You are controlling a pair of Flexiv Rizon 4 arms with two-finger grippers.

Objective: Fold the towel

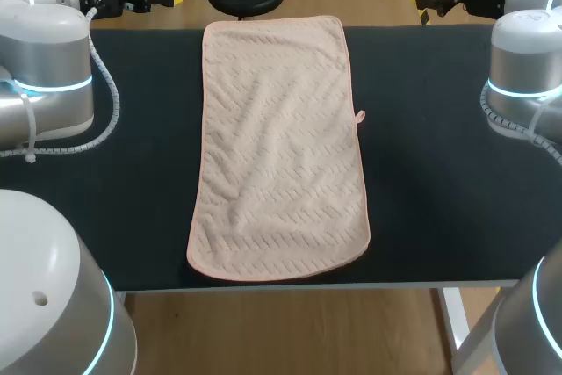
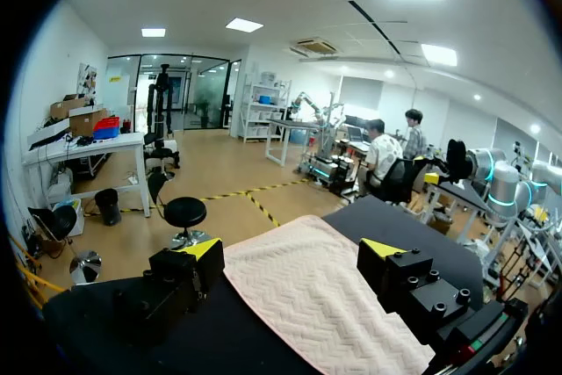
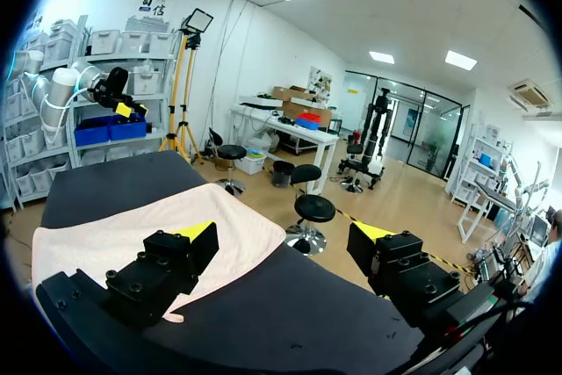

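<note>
Table bears towel, apart from jaws.

The head camera sits high behind the robot and looks steeply down on the table, from near edge to far edge, with the towel along the middle. The left wrist camera hangs by the far left corner, above the table, facing across it past the left gripper toward the right arm. The right wrist camera, by the far right corner, looks past the right gripper toward the left arm. All three share the towel's far end.
</note>
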